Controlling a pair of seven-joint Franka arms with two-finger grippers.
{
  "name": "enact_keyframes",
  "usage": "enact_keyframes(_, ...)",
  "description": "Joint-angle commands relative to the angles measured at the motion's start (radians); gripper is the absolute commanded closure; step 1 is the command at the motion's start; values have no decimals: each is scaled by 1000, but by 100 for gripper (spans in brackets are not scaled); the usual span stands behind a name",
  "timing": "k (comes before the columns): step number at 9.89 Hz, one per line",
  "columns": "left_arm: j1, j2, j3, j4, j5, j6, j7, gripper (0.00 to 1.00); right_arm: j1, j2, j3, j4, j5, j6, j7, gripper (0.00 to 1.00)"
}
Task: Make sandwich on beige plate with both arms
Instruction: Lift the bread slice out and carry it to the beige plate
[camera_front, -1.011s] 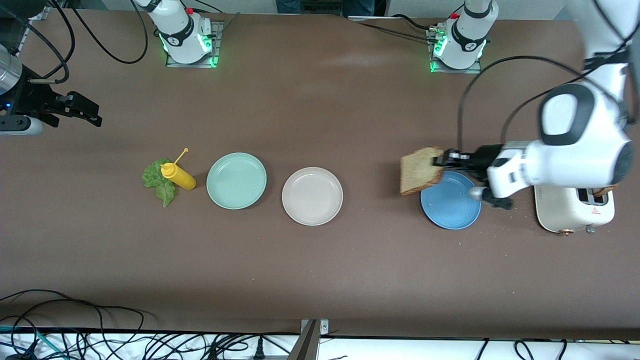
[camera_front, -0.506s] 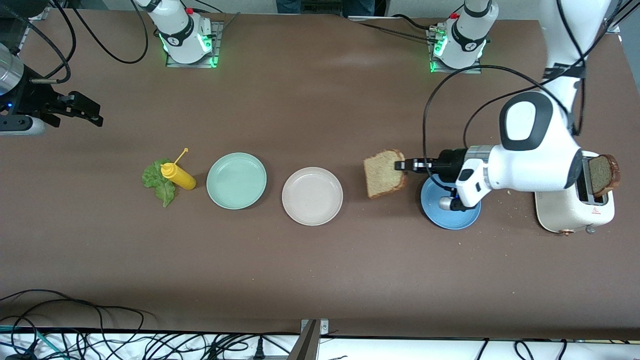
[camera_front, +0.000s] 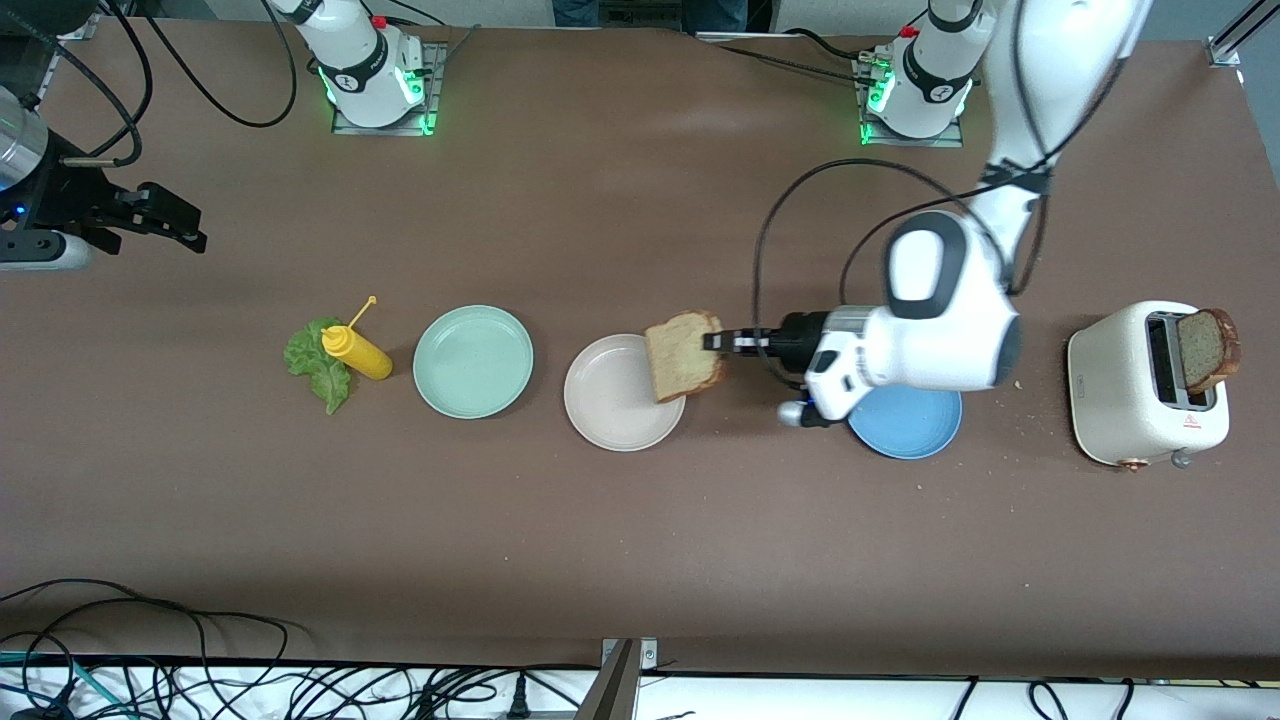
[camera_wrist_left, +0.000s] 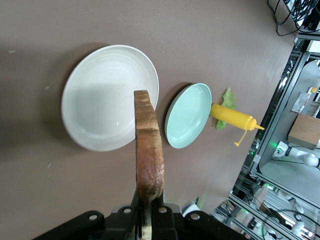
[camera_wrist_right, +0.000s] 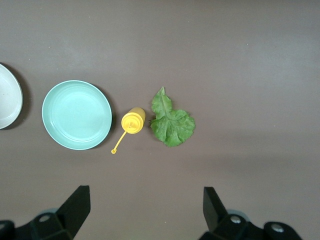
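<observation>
**Front view: toast reaches the beige plate**

Front view shows us the change: the toast (camera_front: 685, 355) has travelled from over the blue plate (camera_front: 915, 425), across the bare worktop (camera_front: 640, 550), and now hangs over the edge of the beige plate (camera_front: 610, 400) on the side toward the left arm's end. It is not yet down. From the left wrist view the slice stands on edge, crust toward the camera, with the plate's rim under it. We judge the first layer of the sandwich is close to placement; the slice must move further over the plate's middle and tip flat before release.

The left gripper (camera_front: 722, 342) has its jaws clenched on the toast's edge, the forearm stretched level along the worktop over the blue plate. The right gripper (camera_front: 165, 222) waits over the right arm's end of the worktop, jaws spread wide and holding nothing.

Further out, the lettuce (camera_front: 315, 362) lies on the worktop touching the mustard bottle (camera_front: 358, 352), beside the mint plate (camera_front: 473, 361). A second slice (camera_front: 1207, 348) stands in the toaster (camera_front: 1110, 400) at the left arm's end.
</observation>
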Motion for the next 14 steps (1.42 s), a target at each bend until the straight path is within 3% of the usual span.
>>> enact_keyframes(1, -67, 65, 10, 25, -43, 112, 65, 100, -1, -9, 0, 5, 16, -14, 8, 0)
enact_keyframes(3, -124, 114, 10, 25, -58, 232, 93, 100, -1, -14, 0, 2, 16, -14, 9, 0)
enact_keyframes(7, -179, 152, 10, 23, -95, 329, 93, 100, -1, -14, 0, 2, 16, -14, 8, 0)
enact_keyframes(12, -195, 192, 10, 17, -83, 366, 137, 100, -1, -14, 0, 0, 16, -15, 8, 0)
enact_keyframes(13, -193, 205, 11, 10, -83, 366, 171, 92, -2, -14, -1, 2, 16, -14, 8, 0)
enact_keyframes(14, -193, 211, 13, 8, -84, 366, 179, 39, -1, -14, -1, 2, 16, -14, 8, 0)
